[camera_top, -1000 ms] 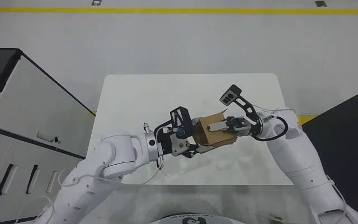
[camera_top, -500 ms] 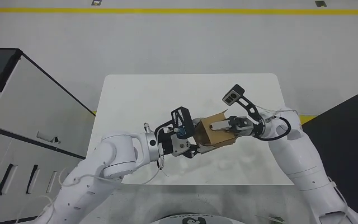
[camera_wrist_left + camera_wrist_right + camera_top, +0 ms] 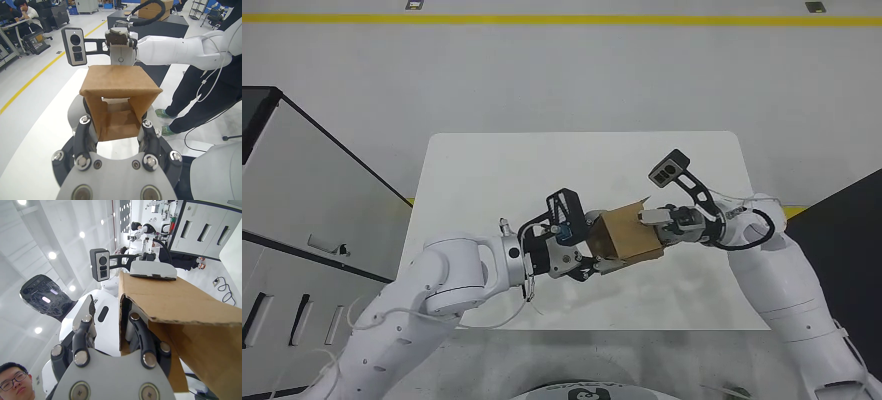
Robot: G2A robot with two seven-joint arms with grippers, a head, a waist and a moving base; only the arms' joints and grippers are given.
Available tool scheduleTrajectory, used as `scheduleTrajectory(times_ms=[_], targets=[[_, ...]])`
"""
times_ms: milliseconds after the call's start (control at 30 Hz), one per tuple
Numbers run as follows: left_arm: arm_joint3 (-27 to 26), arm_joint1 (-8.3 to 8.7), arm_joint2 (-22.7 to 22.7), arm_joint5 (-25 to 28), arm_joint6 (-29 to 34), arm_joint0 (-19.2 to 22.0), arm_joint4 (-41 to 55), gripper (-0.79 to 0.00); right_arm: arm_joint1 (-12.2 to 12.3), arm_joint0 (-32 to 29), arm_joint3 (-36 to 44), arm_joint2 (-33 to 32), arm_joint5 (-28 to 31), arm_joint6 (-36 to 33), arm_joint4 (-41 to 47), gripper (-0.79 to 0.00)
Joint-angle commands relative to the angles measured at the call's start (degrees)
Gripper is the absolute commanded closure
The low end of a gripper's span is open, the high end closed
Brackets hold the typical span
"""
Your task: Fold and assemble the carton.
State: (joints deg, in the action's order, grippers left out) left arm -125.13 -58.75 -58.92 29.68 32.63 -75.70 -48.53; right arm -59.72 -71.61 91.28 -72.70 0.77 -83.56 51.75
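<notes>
A brown carton (image 3: 625,233), folded into an open-ended tube, is held above the white table (image 3: 492,180) between both arms. My left gripper (image 3: 587,250) is shut on the carton's side walls; in the left wrist view its fingers (image 3: 86,123) flank the carton (image 3: 119,81), whose open end faces the camera. My right gripper (image 3: 660,222) is at the opposite end and shows behind the carton's far edge as well (image 3: 118,37). In the right wrist view that gripper (image 3: 111,311) is open, with a wall of the carton (image 3: 170,302) between its fingers, close to one finger (image 3: 135,317).
A black-edged cabinet (image 3: 272,170) stands off the table's left side and a dark surface (image 3: 842,230) off its right. The far half of the table is bare white.
My right gripper has drawn back slightly to the right along the carton's end. The left gripper and the carton have stayed almost in place.
</notes>
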Motion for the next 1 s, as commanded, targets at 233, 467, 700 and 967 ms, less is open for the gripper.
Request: scheduleTrajectory(times_ms=[233, 467, 700, 967], targets=[[1.39, 0.11, -0.8, 2.22, -0.43, 0.26, 3.06, 0.0, 0.41, -1.43, -0.17, -2.69, 0.15, -1.22, 1.62, -0.342], [3.06, 0.33, -2.1, 5.01, -1.11, 0.39, 7.3, 0.0, 1.1, -3.08, -0.7, -7.24, -0.48, -4.38, 4.55, -0.345], [5.42, 0.5, -3.07, 9.46, -2.83, 0.86, 13.08, 0.0, 1.76, -5.19, -1.01, -12.17, 0.21, -4.44, 7.7, -0.339], [8.58, 0.16, -1.38, 15.35, -6.77, 2.27, 19.59, 0.0, 2.04, -6.85, -1.28, -15.17, 2.67, -4.44, 9.33, -0.332]])
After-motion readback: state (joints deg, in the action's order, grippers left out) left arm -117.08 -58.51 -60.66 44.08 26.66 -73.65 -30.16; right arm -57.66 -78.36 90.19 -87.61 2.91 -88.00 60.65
